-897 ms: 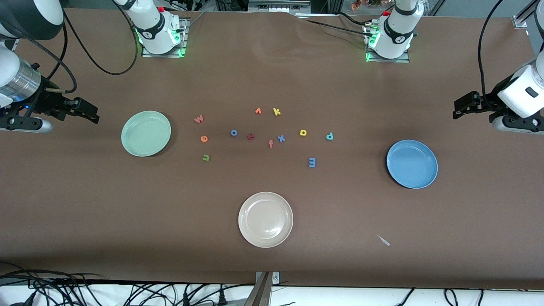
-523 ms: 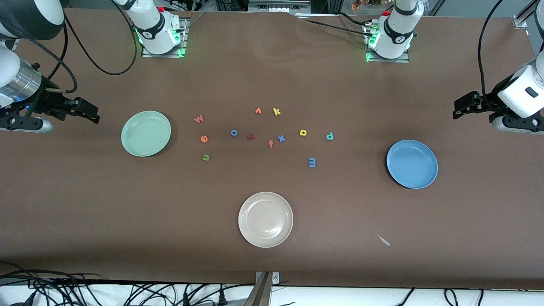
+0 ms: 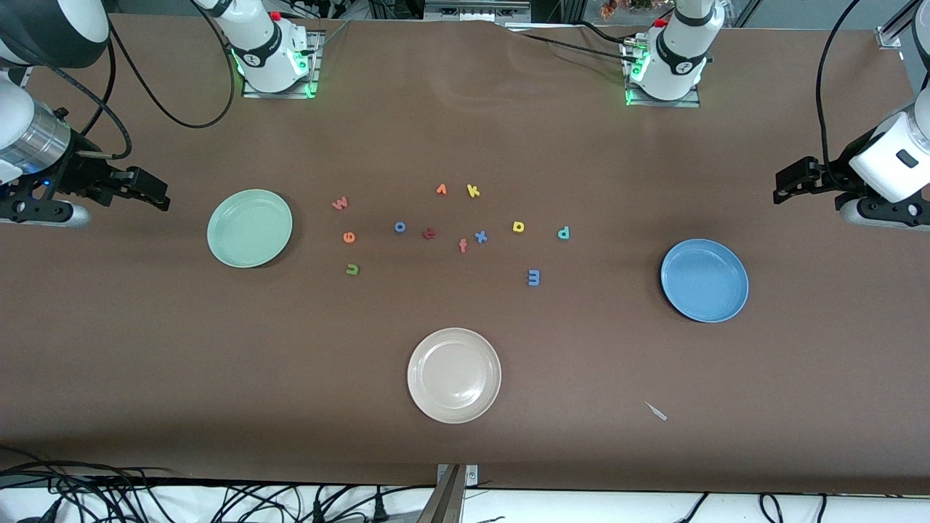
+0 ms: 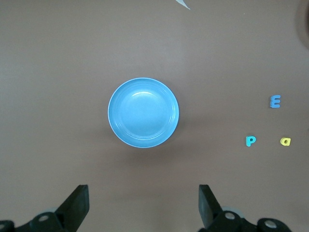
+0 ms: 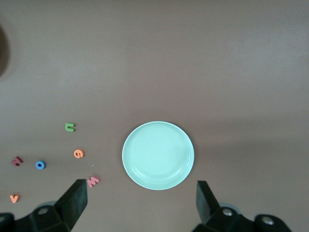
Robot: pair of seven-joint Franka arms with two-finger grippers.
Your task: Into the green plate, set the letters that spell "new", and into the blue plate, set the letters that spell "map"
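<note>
Table surface (image 3: 465, 116): matte brown sheet, faintly creased near the bases. Green plate (image 3: 249, 228): round, pale mint, shallow rim, nothing in it, toward the right arm's end. Blue plate (image 3: 704, 280): round, mid-blue, shallow rim, likewise holding nothing, toward the left arm's end.

Foam letters lie flat and apart between the plates: salmon w (image 3: 339, 203), orange e (image 3: 349, 237) and green n (image 3: 352, 269) beside the green plate; yellow a (image 3: 518, 226), teal p (image 3: 563, 233) and blue m (image 3: 534, 277) nearer the blue one. Mid-group: orange v (image 3: 441, 189), yellow k (image 3: 473, 191), blue o (image 3: 399, 227), dark red letter (image 3: 429, 233) (shape unclear), salmon f (image 3: 463, 246), blue x (image 3: 480, 236).

Beige plate (image 3: 454, 375) sits nearest the camera; a small pale scrap (image 3: 657, 412) lies by it.

Left gripper (image 4: 144, 205) hangs above the blue plate's end, jaws wide, holding nothing. Right gripper (image 5: 140, 203) hangs above the green plate's end, jaws wide, holding nothing. Both arms are cut off by the frame edges
</note>
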